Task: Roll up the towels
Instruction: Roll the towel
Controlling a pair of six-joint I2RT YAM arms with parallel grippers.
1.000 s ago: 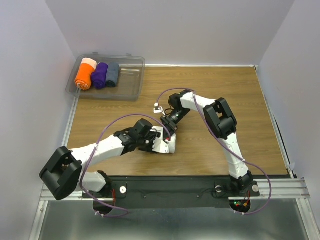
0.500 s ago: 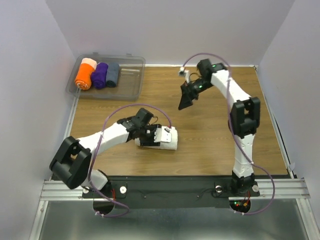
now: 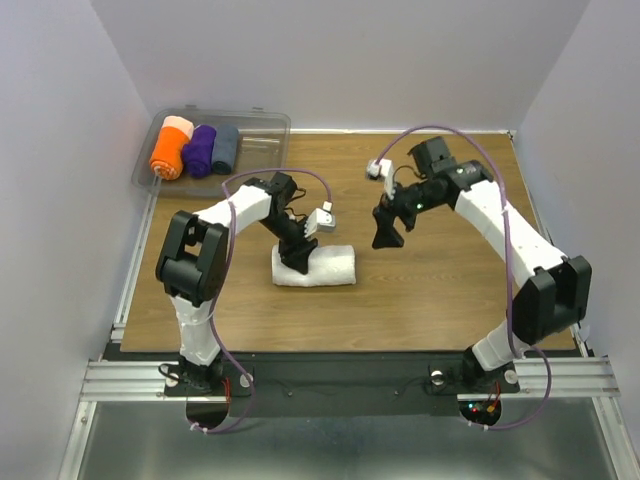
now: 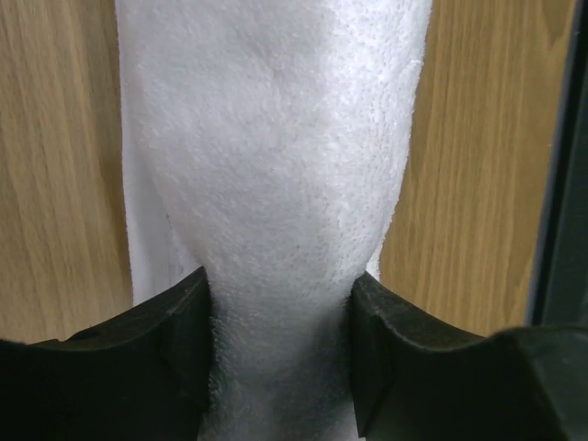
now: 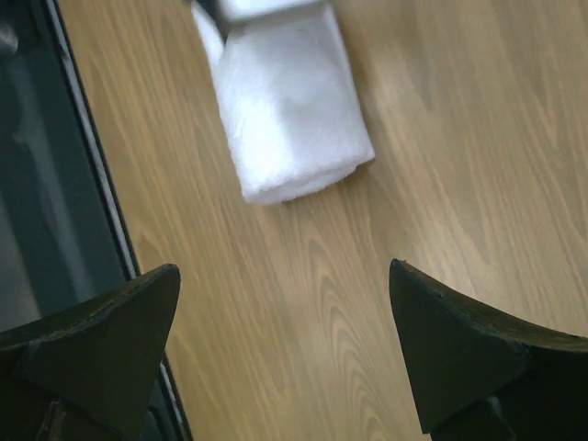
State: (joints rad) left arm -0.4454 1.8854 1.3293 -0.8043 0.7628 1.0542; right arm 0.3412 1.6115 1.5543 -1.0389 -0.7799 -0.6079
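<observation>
Wood-grain surface (image 3: 440, 290), pale walls on three sides. Rolled white towel (image 3: 330, 268) lies near its middle. Claw states: left claw (image 3: 298, 263) part-closed, pinching the roll's left end, with cloth bulging between the fingers; right claw (image 3: 385, 240) spread wide, empty, hovering right of the roll and apart from it. Judgement: terry is light, soft and springy. Grip across the full roll, over the loose edge, or it may unwind.

A clear plastic bin (image 3: 262, 160) sits at the far left corner of the wooden tabletop (image 3: 430, 290). Inside, three towel rolls lie side by side: an orange roll (image 3: 168, 155), a purple roll (image 3: 200, 150) and a grey-blue roll (image 3: 225, 148).
</observation>
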